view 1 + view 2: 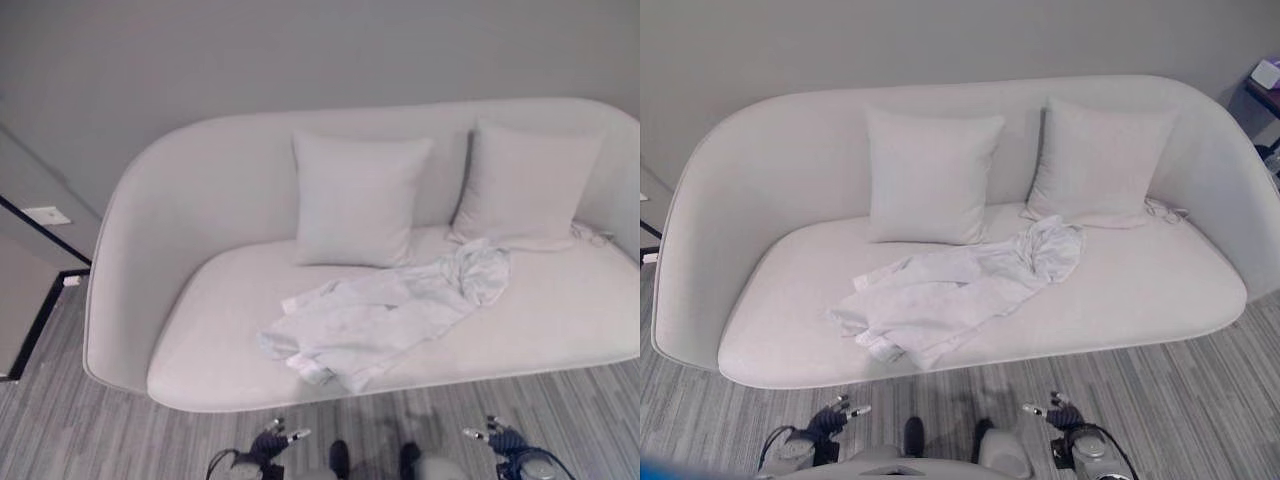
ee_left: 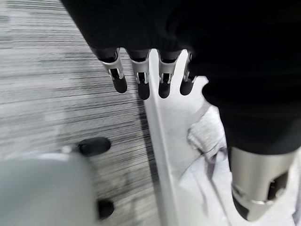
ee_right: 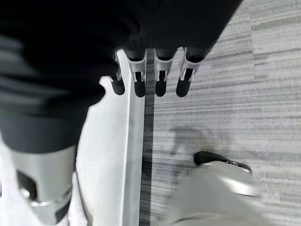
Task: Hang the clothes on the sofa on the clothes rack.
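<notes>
A crumpled white garment lies on the seat of a pale grey sofa, in front of the left cushion and stretching toward the right one. The same garment reaches close to the seat's front edge. My left hand hangs low over the floor, short of the sofa's front edge, with straight fingers and nothing in it. My right hand hangs likewise at the lower right, its fingers straight and empty. A bit of the garment shows past my left hand.
Two pale cushions lean on the sofa's backrest. A small cord lies by the right cushion. Grey striped carpet runs in front of the sofa. A dark-edged panel stands at the left, a small table at the far right.
</notes>
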{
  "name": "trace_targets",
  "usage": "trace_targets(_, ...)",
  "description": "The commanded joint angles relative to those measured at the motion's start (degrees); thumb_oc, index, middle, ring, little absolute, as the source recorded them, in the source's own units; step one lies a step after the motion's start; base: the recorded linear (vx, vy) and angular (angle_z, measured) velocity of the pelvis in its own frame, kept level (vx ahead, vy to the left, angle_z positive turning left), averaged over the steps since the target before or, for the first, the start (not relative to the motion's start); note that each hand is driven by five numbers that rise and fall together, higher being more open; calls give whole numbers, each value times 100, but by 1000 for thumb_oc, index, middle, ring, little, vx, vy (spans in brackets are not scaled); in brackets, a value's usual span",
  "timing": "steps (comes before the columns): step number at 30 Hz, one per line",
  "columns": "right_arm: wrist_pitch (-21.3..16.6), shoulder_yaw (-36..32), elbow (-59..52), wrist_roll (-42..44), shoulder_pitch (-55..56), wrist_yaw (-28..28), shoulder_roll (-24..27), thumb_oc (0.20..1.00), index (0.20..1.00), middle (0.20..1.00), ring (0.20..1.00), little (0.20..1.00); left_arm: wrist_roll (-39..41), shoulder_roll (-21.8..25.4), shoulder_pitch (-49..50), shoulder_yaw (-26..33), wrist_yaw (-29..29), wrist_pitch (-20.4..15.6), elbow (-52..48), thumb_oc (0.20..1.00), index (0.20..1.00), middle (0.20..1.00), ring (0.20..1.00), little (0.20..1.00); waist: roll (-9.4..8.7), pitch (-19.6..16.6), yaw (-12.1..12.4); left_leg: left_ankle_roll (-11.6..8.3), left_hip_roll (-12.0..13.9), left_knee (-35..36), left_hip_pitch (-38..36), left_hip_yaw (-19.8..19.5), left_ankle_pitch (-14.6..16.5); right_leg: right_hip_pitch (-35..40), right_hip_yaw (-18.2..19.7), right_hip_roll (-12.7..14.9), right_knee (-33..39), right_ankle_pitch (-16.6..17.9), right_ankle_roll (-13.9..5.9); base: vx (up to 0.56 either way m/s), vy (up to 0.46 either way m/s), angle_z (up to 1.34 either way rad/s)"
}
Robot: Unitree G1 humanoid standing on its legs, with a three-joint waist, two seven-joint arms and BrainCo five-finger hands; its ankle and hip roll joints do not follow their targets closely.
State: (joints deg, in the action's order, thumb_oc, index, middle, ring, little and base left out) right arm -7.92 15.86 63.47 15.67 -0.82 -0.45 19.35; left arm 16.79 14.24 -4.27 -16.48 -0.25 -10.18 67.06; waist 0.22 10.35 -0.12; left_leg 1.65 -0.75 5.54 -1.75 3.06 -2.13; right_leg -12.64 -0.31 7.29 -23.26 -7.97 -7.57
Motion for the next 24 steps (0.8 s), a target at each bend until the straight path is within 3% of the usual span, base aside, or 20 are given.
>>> trace_targets(1,-178,33,-248,58,-211,-94,54,1000,1000,1000,1000,1000,106,331,-170,46,104,-235,-192,1000,1000,1000,1000,1000,-335,105,24,-153,-22,-54,-346,-175,508,71,120,431,1706,1663,-373,85,-157,19)
trace_targets(6,-172,25,-242,64,-229,-94,70,1000,1000,1000,1000,1000,132,332,-189,23,81,-231,-218,1000,1000,1000,1000,1000,-334,133,-5,-175,-6,-54,-381,-216,550,79,37,406,1969,1700,-394,86,-99,6)
trace_targets(7,-150,-24,-136,47,-15,-45,65,1000,1000,1000,1000,1000,56,245,-78,19,35,-225,-96,1000,1000,1000,1000,1000,-438,-25,-176,-328,113,-54,-656,-411,789,200,167,185,2696,1808,-399,385,-426,23)
trace_targets(9,-151,-42,-125,37,53,-34,76,1000,1000,1000,1000,1000,35,210,-23,20,31,-228,-73,1000,1000,1000,1000,1000,-429,-101,-205,-367,191,-54,-636,-447,763,264,153,163,2737,1822,-373,250,-334,67)
trace_targets(11,-188,-71,-44,49,124,-19,134,1000,1000,1000,1000,1000,87,87,73,-14,18,-234,-52,1000,1000,1000,1000,1000,-330,-220,-262,-467,421,-54,-549,-541,690,344,116,45,2731,1761,-270,95,-244,56)
trace_targets(19,-265,-79,-45,132,128,-51,304,1000,1000,1000,1000,1000,113,-7,114,-117,13,-198,-109,1000,1000,1000,1000,1000,-14,-275,-284,-734,894,-95,-481,-565,464,586,-52,-323,2700,1303,-4,66,-178,13)
trace_targets(20,-280,-91,-103,128,136,-66,345,1000,1000,1000,1000,1000,128,-5,146,-124,-6,-193,-211,1000,1000,1000,1000,1000,-14,-222,-286,-773,927,-556,-280,-549,475,698,-120,-325,2694,1211,64,-6,-95,5)
trace_targets(23,-319,-108,-242,195,110,-98,455,1000,1000,1000,1000,1000,237,17,113,-146,-6,-201,-327,1000,1000,1000,1000,1000,-78,48,-245,-836,753,-1680,381,-748,96,855,-188,-261,2688,1184,177,-73,-72,20)
trace_targets(24,-319,-108,-241,195,108,-98,454,1000,1000,1000,1000,1000,237,17,111,-145,-6,-201,-327,1000,1000,1000,1000,1000,-77,45,-260,-835,748,-1707,407,-765,104,849,-202,-257,2688,1185,176,-79,12,17)
